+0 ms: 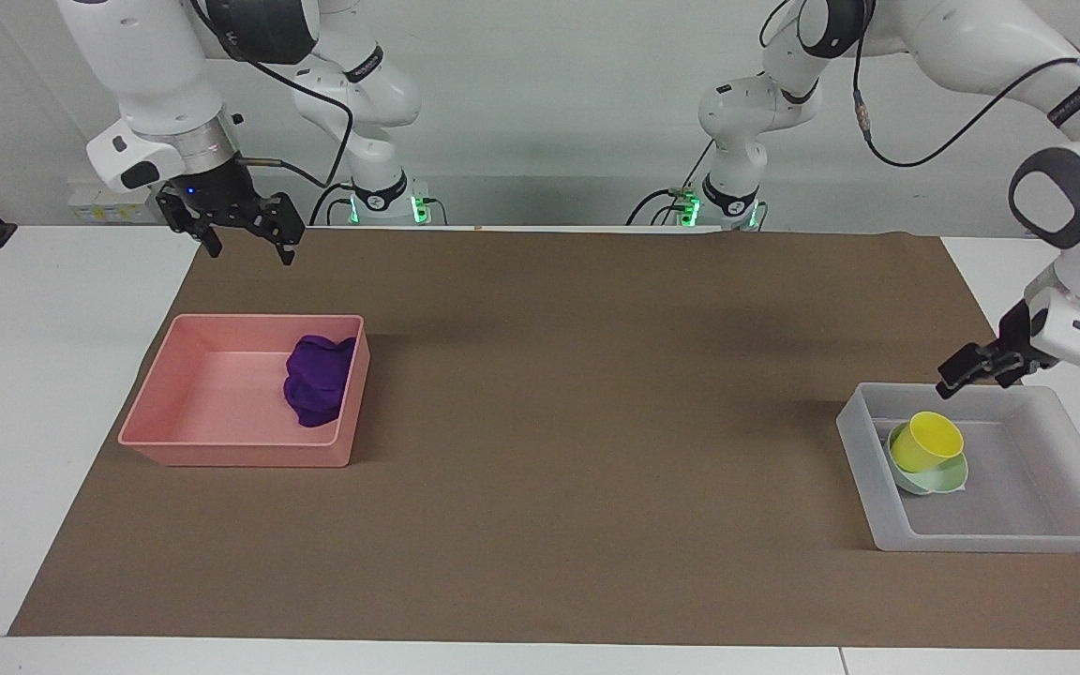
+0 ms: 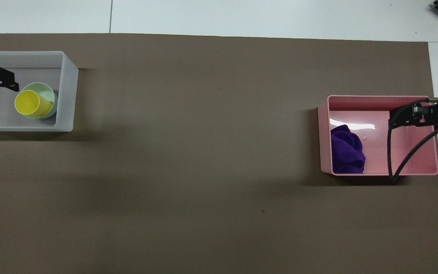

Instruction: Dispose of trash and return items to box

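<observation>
Your opaque pink rectangular tub (image 1: pixel 240 394) holds the deep-purple cloth bundle (image 1: pixel 319 380) at its 9 o'clock wall. The translucent whitish tray (image 1: pixel 1046 539) holds the pale mint bowl (image 1: pixel 941 480); the yellow plastic cup (image 1: pixel 924 442) leans in it and may roll out. Left gripper (image 1: pixel 976 366) hangs empty, fingers apart, above the tray; right gripper (image 1: pixel 245 234), fingers spread, waits.

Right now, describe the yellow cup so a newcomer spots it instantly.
Find the translucent whitish tray at the left arm's end of the brown mat. Two items sit stacked in it, and the yellow cup leans tilted in the mint-green bowl. It is the only bright yellow thing on the table.
</observation>
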You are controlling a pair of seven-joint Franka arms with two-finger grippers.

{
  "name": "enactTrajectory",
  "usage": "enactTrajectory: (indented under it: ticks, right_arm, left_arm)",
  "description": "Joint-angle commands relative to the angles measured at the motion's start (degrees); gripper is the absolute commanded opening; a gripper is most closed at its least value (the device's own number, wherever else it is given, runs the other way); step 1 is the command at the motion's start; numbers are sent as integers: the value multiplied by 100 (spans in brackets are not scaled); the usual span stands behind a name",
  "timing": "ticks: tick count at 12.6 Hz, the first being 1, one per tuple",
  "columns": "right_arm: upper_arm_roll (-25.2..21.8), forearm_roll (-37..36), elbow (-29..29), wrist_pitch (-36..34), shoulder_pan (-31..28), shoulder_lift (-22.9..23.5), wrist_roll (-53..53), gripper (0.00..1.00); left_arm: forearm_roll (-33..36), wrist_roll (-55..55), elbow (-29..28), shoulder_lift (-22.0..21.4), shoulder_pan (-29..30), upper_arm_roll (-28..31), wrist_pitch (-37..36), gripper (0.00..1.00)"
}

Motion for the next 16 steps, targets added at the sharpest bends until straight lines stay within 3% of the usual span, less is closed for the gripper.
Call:
enactTrajectory:
  ticks: [1,4,7,16]
  right_arm:
    - [34,114,-54,-23,-61,-40,41,100]
    - [34,114,-54,-23,-61,-40,41,100]
    - [34,114,-54,-23,-61,-40,33,100]
    - [34,114,-54,-32,-70,-40,24,100]
  left_arm:
    - [93,-8,-188,-894,-457,71,-863,100]
    - [111,-193,-267,-1432,-889,71,-1575,100]
    - [111,-98,-837,-1873,-1267,245,-1533,100]
    - [41,-88,-689,-1724,-1347,308,-1595,100]
